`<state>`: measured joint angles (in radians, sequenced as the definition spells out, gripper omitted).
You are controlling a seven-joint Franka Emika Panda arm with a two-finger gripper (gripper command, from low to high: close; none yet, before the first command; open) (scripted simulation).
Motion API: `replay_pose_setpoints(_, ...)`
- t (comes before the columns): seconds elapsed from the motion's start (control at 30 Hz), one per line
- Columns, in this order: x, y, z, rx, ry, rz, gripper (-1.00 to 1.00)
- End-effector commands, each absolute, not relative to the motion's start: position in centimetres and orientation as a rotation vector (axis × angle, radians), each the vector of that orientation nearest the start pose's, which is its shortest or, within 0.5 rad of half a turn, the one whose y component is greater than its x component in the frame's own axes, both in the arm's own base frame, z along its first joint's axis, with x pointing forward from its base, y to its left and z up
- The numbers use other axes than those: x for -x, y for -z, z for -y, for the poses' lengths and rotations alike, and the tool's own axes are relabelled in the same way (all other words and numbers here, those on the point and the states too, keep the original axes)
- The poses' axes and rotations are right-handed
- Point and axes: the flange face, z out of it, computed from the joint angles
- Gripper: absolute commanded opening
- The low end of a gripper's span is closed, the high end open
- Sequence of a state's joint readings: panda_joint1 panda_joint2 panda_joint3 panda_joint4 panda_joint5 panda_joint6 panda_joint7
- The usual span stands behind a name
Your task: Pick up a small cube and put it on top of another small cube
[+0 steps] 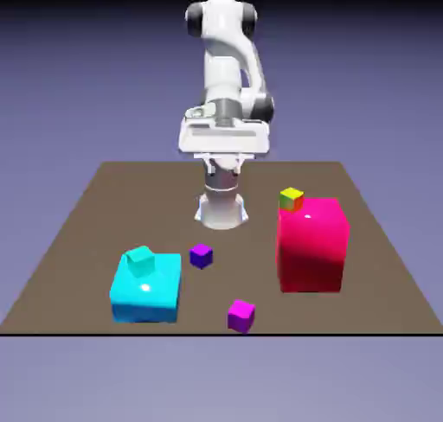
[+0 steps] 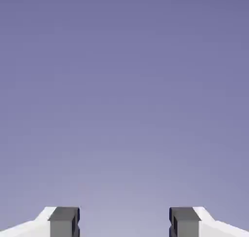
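The gripper is hovering with its fingers spread and nothing between them, so the picking and stacking are both still waiting to be done. The dark violet cube is lying on the table, below and out in front of the gripper; the small teal cube is sitting on the large cyan block. The exterior view is showing both cubes; the hand view is showing only finger tips and backdrop.

Tabletop, dark brown, with 4 further objects. 1: large cyan block, at the exterior view's left. 2: tall crimson block, at the right. 3: yellow-green-orange small cube, by block 2's upper left corner. 4: magenta small cube, near the front edge.
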<state>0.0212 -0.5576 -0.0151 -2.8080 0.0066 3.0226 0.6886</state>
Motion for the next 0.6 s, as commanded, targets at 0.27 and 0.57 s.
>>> replay_pose_setpoints(0.27,-40.0,-40.6,1.8,2.809,0.833,-0.555,0.00)
replay_pose_setpoints(0.57,-40.2,-35.9,3.4,2.972,0.600,-0.123,0.00)
